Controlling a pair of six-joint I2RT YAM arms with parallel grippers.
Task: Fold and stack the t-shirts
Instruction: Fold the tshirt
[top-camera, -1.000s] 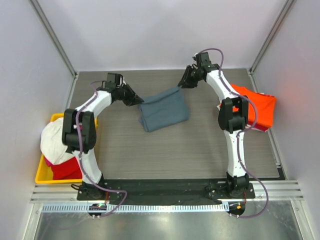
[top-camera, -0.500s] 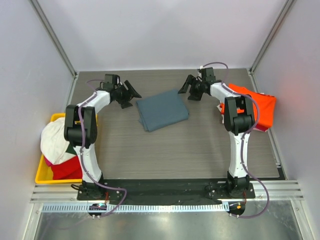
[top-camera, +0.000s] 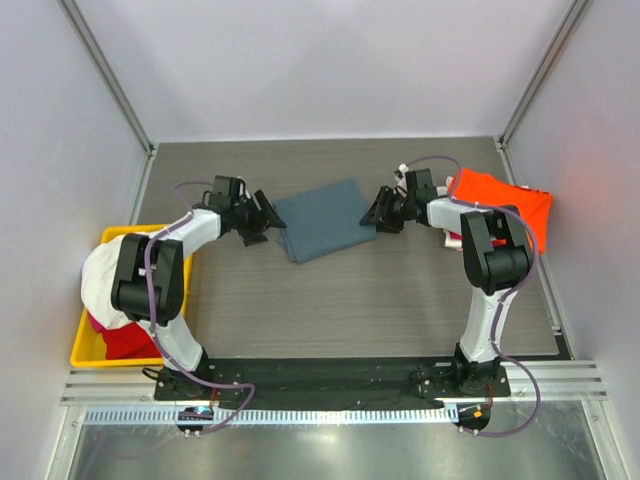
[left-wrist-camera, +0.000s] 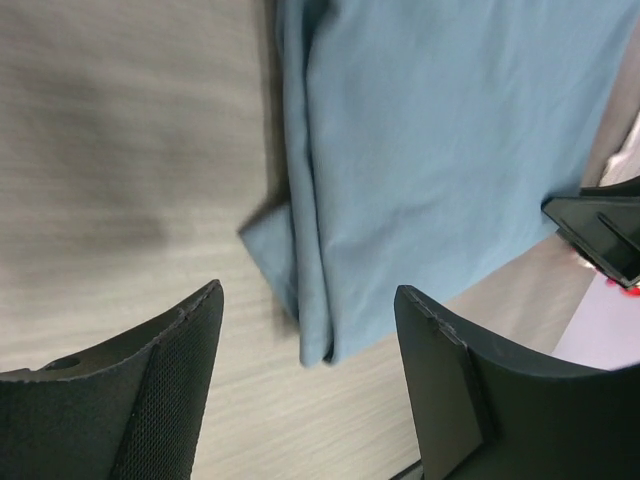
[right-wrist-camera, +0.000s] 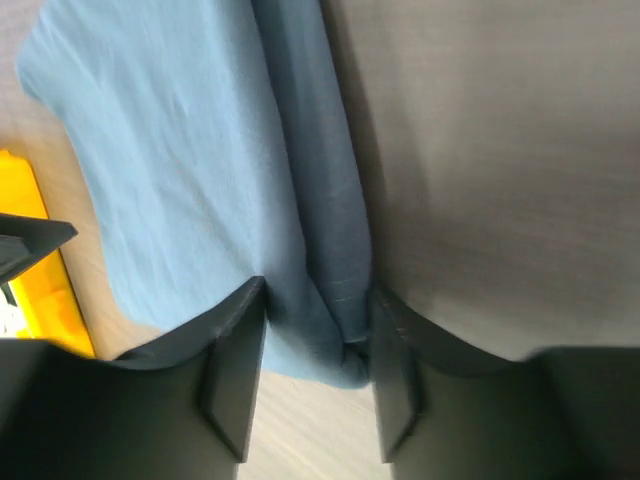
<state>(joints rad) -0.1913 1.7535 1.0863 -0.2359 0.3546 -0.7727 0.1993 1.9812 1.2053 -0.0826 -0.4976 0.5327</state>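
Note:
The slate blue-grey t-shirt (top-camera: 325, 220) lies folded flat at mid-table; it also shows in the left wrist view (left-wrist-camera: 430, 150) and the right wrist view (right-wrist-camera: 180, 150). My left gripper (top-camera: 268, 225) is open, low at the shirt's near left corner, with the corner between its jaws (left-wrist-camera: 305, 300) and untouched. My right gripper (top-camera: 374, 213) is at the near right corner; its jaws (right-wrist-camera: 318, 290) are half closed astride the thick folded edge, with cloth touching both fingers. The orange t-shirt (top-camera: 505, 205) lies at the right edge. White (top-camera: 105, 285) and red (top-camera: 130, 340) tees sit in the bin.
The yellow plastic bin (top-camera: 85, 350) stands at the left edge, on the grey mat; its wall also shows in the right wrist view (right-wrist-camera: 25, 260). White enclosure walls stand on three sides. The right gripper's tip shows in the left wrist view (left-wrist-camera: 600, 230).
Both grippers let go of the shirt's far edge, opened, then came down along its sides to the near corners. The shirt now lies flat. The right jaws are closing around the folded edge.

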